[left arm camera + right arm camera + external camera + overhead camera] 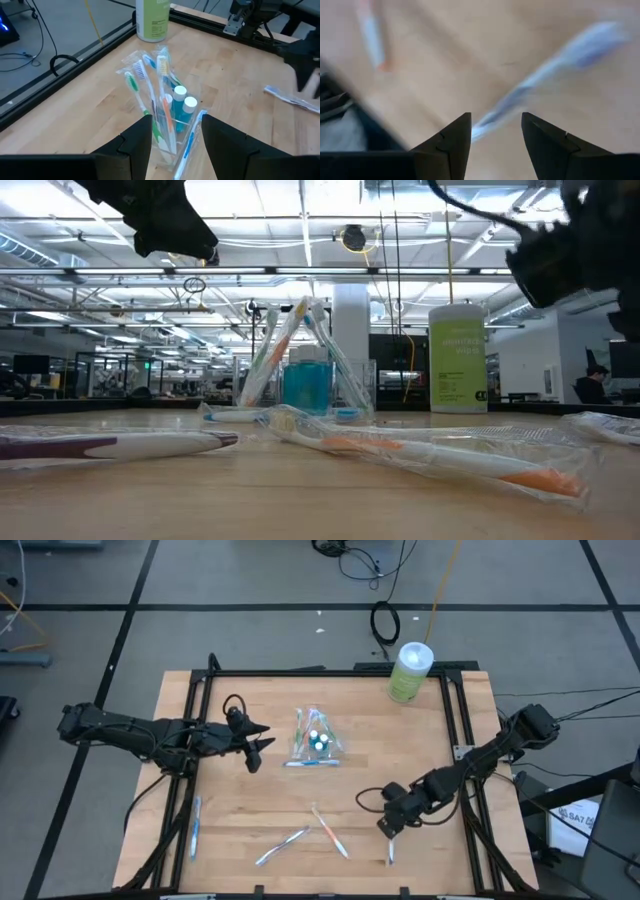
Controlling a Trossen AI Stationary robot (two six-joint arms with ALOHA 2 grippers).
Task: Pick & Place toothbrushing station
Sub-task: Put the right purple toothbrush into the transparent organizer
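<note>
A small clear cup [318, 740] stands mid-table, holding several wrapped toothbrushes and two white-capped teal bottles [184, 102]. It also shows in the low view [305, 380]. My left gripper [258, 745] is open, just left of the cup and above table height, and its fingers frame the cup in the left wrist view [175, 120]. My right gripper [388, 830] is open, low over the table's near right part. A blue-and-white toothbrush [545, 75] lies on the wood there, one end between the fingertips [495, 117]. It also shows in the high view [390, 855].
Loose wrapped toothbrushes lie at the near left [195, 825], near middle [282, 847] [328, 830] and beside the cup [313, 763]. A pale-green canister with a white lid [410, 670] stands at the far right corner. A dark frame [300, 672] rims the table.
</note>
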